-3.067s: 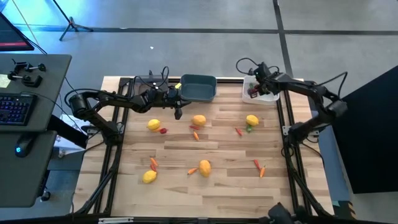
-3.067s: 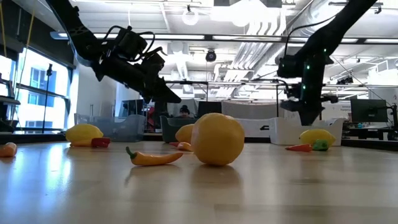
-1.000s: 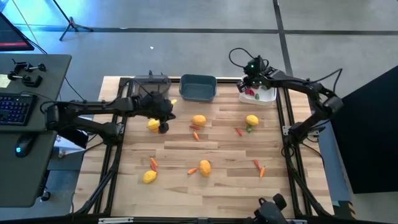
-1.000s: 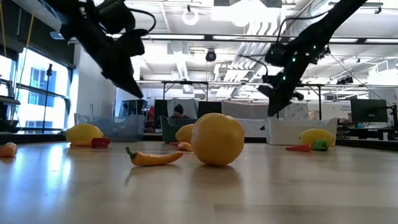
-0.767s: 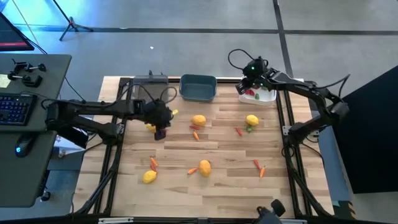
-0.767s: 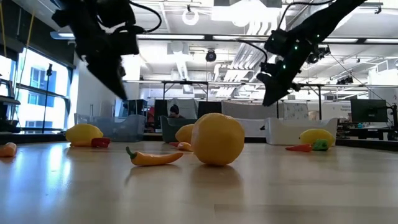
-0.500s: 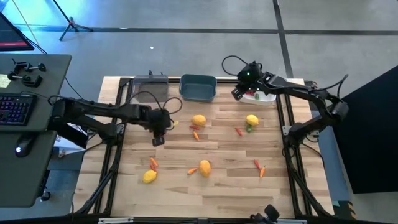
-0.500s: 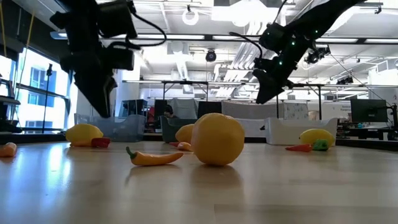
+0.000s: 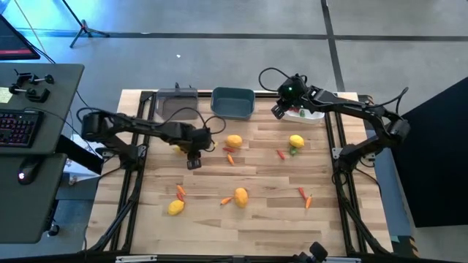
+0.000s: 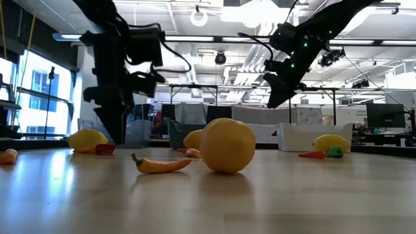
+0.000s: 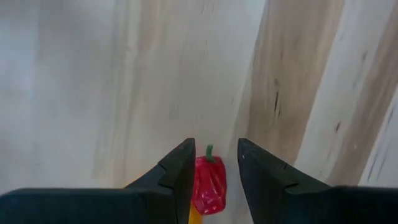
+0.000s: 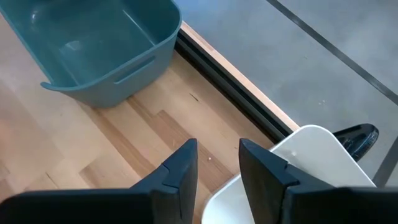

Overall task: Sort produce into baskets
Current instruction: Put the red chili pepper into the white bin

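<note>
A small red pepper (image 11: 210, 183) lies on the wooden table. My left gripper (image 11: 214, 163) points steeply down over it, open, one finger on either side; I cannot tell whether they touch it. In the high view this gripper (image 9: 194, 161) stands beside a lemon (image 9: 178, 147). My right gripper (image 9: 277, 109) hangs open and empty above the table, between the teal basket (image 9: 232, 102) and the white basket (image 9: 308, 112). A clear-grey basket (image 9: 175, 101) stands at the far left. More lemons (image 9: 233, 142) (image 9: 296, 141) (image 9: 240, 196) and carrots (image 9: 229, 158) lie scattered.
Another lemon (image 9: 175, 208) and carrots (image 9: 180, 191) (image 9: 303, 196) lie toward the near edge. Small red and green bits (image 9: 285, 153) sit by the right lemon. A desk with a keyboard (image 9: 18, 126) stands left of the table. The near part of the table is bare wood.
My left gripper has sunk toward the table, shifted a little toward the near edge and tipped to point steeply down over the red pepper. My right gripper has swung from over the white basket toward the table's left, stopping between the white and teal baskets.
</note>
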You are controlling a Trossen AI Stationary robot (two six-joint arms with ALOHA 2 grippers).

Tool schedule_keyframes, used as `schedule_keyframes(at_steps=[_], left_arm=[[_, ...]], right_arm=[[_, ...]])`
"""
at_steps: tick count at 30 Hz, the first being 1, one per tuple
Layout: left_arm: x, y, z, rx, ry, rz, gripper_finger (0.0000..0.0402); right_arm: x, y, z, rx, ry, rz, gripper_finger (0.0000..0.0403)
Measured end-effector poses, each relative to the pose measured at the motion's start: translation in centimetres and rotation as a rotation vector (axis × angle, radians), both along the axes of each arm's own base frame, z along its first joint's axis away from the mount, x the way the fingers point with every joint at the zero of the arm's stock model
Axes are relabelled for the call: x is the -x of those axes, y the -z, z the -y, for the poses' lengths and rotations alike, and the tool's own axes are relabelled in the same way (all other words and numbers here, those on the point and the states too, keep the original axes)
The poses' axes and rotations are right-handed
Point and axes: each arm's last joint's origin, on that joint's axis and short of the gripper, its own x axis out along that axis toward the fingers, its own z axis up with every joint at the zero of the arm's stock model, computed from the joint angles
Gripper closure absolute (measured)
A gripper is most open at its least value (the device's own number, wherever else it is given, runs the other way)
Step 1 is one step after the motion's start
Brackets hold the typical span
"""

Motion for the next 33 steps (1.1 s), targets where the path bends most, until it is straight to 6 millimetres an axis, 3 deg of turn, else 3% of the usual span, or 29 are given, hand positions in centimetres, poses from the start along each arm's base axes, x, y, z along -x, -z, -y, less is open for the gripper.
schedule_keyframes(at_steps=[8, 13, 17, 26, 33], left_arm=[[-0.4, 1.4, -1.0, 0.029, -0.035, -0.063, 0.033], [-0.2, 1.3, -1.6, 0.039, -0.022, -0.068, 0.0392], [0.1, 0.6, -2.5, 0.035, -0.03, -0.036, 0.0399], [-1.4, -2.1, -5.4, 0.146, -0.07, 0.383, 0.0401], [-4.0, -4.0, -7.9, 0.159, -0.056, 0.803, 0.0401]], right_arm=[[0.0, 0.0, 0.0, 0.0, -0.002, -0.002, 0.0295], [0.0, 0.0, 0.0, 0.007, -0.022, -0.015, 0.0295], [0.3, 0.0, -0.6, -0.014, -0.053, -0.061, 0.0295], [0.8, -1.9, -2.9, 0.03, -0.095, -0.008, 0.0295], [2.6, -0.3, -5.3, 0.05, -0.075, 0.119, 0.0295]])
